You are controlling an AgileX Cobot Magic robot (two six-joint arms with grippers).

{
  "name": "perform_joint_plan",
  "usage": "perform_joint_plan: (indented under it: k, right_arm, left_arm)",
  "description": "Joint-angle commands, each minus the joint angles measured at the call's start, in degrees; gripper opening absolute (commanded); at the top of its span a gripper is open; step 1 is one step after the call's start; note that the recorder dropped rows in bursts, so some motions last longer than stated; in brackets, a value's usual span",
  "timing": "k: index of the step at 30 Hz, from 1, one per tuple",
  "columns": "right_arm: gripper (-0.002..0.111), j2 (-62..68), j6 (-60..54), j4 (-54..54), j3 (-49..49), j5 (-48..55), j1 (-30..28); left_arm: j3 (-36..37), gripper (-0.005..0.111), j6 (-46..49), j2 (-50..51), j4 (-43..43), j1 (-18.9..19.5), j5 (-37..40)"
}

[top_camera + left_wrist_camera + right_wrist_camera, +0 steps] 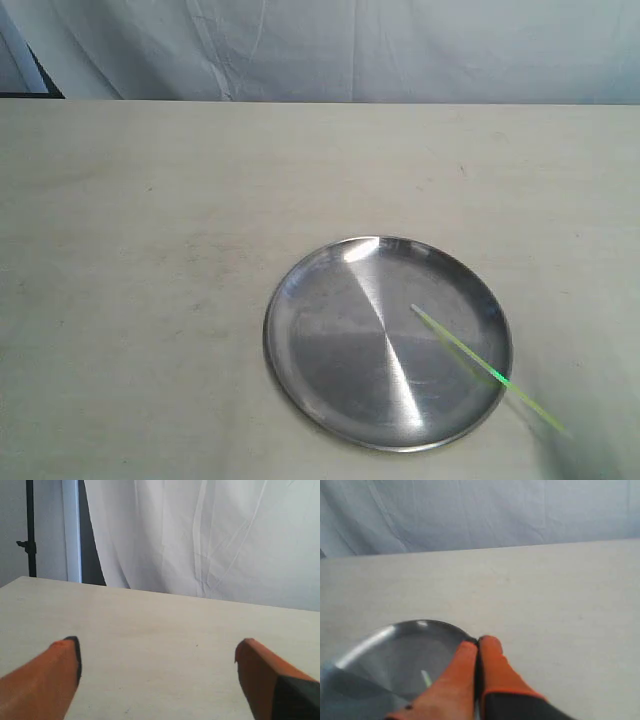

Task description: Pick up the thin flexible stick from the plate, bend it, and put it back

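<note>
The round silver plate (330, 380) lies on the table, right of centre and near the front. The thin neon-green stick (470, 358) rests slanted on it, one end near the plate's middle and the other poking out over the front-right rim. Neither gripper shows in the exterior view. My right gripper (478, 641) is shut, its orange fingers pressed together. A short piece of the stick (426, 678) shows beside one finger; the rest is hidden behind the fingers, and I see nothing held. My left gripper (157, 650) is open wide over bare table, away from the plate.
The pale table top (150, 220) stretches left of and behind the plate. A white cloth backdrop (350, 50) hangs behind the far edge. A dark stand (31, 530) rises beyond the table in the left wrist view.
</note>
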Motion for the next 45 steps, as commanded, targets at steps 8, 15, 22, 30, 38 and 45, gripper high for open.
perform_joint_plan:
  k: [8,15,22,30,38,45]
  right_arm:
    - [0.000,-0.45,9.88,45.26,0.06,-16.64,-0.30]
    - [0.000,-0.45,15.26,45.23,0.06,-34.13,-0.30]
    - [0.000,-0.45,17.46,39.69,-3.18,-38.80,-0.30]
    - [-0.001,20.47,-16.62,12.29,-27.35,-3.60,-0.32]
    - [-0.001,64.21,3.46,-19.86,-57.42,50.87,0.63]
    - [-0.001,76.73,1.65,-19.00,-56.05,51.96,7.25]
  left_arm:
    - [-0.42,0.080,0.14,-0.46,0.36,-0.04,-0.61]
    - [-0.42,0.080,0.14,-0.46,0.36,-0.04,-0.61]
    - [-0.42,0.080,0.14,-0.46,0.36,-0.04,-0.61]
    - [-0.42,0.080,0.14,-0.46,0.36,-0.04,-0.61]
    - [-0.42,0.080,0.14,-0.46,0.36,-0.04,-0.61]
    - [-0.42,0.080,0.14,-0.46,0.36,-0.04,-0.61]
